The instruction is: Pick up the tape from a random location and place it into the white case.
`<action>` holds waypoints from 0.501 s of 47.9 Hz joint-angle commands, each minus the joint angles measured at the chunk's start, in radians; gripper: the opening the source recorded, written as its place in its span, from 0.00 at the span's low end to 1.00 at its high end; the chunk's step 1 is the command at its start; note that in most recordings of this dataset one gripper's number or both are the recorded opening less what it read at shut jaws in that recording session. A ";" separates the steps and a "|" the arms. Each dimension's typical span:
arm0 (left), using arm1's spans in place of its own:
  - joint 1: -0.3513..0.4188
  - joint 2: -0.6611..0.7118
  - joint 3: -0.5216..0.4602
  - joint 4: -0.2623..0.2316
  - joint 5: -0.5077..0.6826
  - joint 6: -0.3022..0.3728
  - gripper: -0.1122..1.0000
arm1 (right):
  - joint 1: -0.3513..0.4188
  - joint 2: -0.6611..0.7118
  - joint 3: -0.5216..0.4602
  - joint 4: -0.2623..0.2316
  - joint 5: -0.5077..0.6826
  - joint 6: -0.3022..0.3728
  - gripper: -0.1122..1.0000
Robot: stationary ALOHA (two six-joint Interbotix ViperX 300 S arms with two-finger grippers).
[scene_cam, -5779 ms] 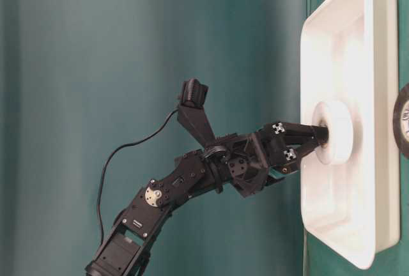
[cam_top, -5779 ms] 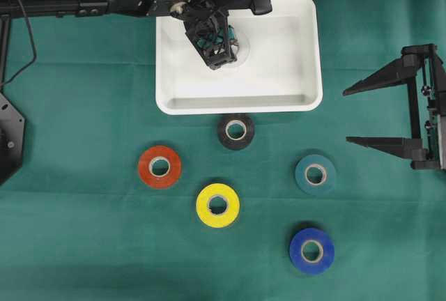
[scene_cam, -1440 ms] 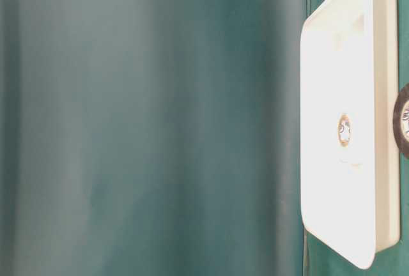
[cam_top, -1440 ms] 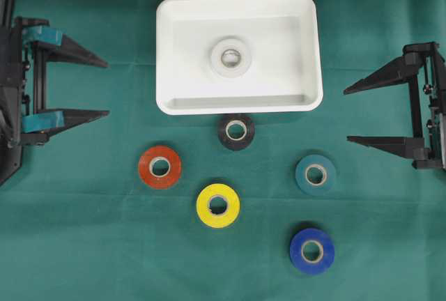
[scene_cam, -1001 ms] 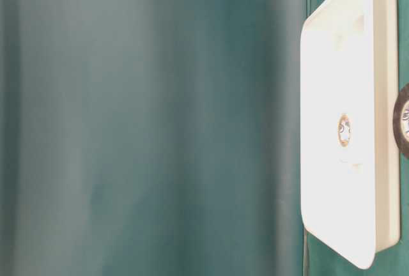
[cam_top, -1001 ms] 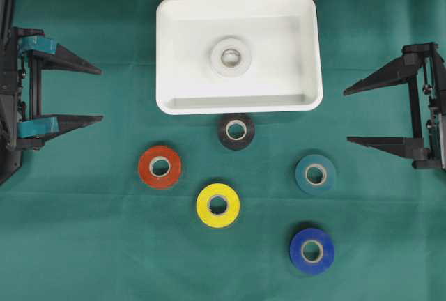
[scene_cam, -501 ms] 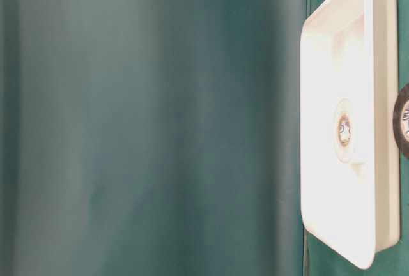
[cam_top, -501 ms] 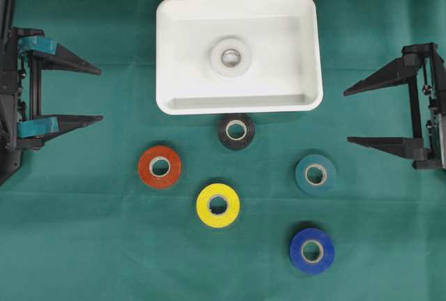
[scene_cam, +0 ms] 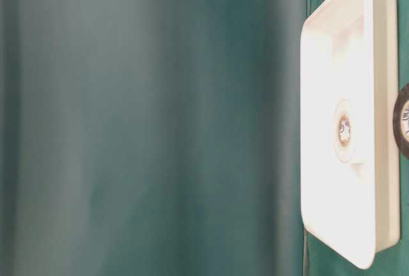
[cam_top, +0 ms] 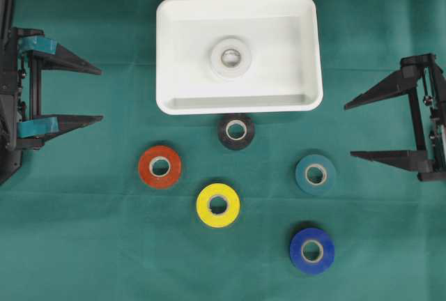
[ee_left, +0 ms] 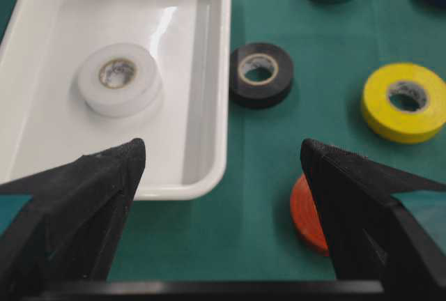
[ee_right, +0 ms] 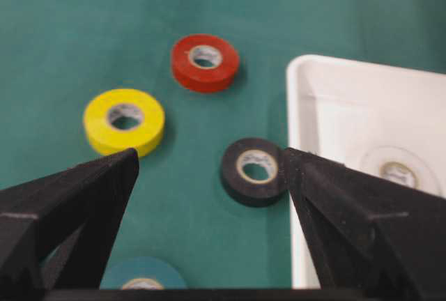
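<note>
Overhead exterior view | white case (cam_top: 306, 50) lies between both sets of fingers, holding one white tape roll (cam_top: 231, 56) flat at its middle | left gripper (cam_top: 96, 94) spread wide, empty | right gripper (cam_top: 350, 129) spread wide, empty | black roll (cam_top: 236, 132) just outside case rim.

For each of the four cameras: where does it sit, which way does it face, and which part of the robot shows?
Overhead: looks straight down on the white case, five loose tape rolls, left pincer and right pincer, both open.
Table-level: low, picture turned sideways; the case rim, green backdrop, no robot.
Left wrist: looks between its own fingers at the case and the white roll.
Right wrist: looks between its fingers at the black roll.
Shared: both wrist views show the black, yellow and red rolls.
</note>
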 commanded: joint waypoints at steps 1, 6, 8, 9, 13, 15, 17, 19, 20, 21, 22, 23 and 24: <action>-0.003 0.005 -0.015 -0.002 -0.009 -0.002 0.98 | 0.008 0.002 -0.025 0.002 0.002 0.003 0.92; -0.003 0.005 -0.015 0.000 -0.009 -0.002 0.98 | 0.008 0.002 -0.025 0.002 0.002 0.003 0.92; -0.005 0.003 -0.015 -0.002 -0.009 -0.002 0.98 | 0.008 0.003 -0.026 0.002 0.003 0.003 0.92; -0.003 0.005 -0.015 0.000 -0.008 -0.002 0.98 | 0.008 0.003 -0.025 0.002 0.002 0.003 0.92; -0.005 0.003 -0.015 0.000 -0.009 -0.002 0.98 | 0.008 0.003 -0.025 0.002 0.000 0.003 0.92; -0.003 0.005 -0.015 -0.002 -0.009 -0.002 0.98 | 0.008 0.005 -0.026 0.002 -0.002 0.003 0.92; -0.003 0.005 -0.015 -0.002 -0.009 -0.002 0.98 | 0.008 0.005 -0.025 0.003 -0.002 0.003 0.92; -0.003 0.005 -0.015 -0.002 -0.009 -0.002 0.98 | 0.008 0.009 -0.026 0.002 -0.003 0.003 0.92; -0.003 0.005 -0.015 -0.002 -0.009 -0.002 0.98 | 0.008 0.012 -0.026 0.003 -0.002 0.003 0.92; -0.003 0.005 -0.015 0.000 -0.009 -0.002 0.98 | 0.008 0.015 -0.028 0.003 -0.003 0.003 0.92; -0.005 0.005 -0.015 -0.002 -0.009 -0.002 0.98 | 0.008 0.017 -0.028 0.003 -0.003 0.003 0.92; -0.003 0.005 -0.015 -0.002 -0.009 -0.002 0.98 | 0.008 0.023 -0.029 0.002 -0.005 0.003 0.92; -0.003 0.005 -0.015 -0.002 -0.009 -0.002 0.98 | 0.008 0.026 -0.032 0.002 -0.006 0.003 0.92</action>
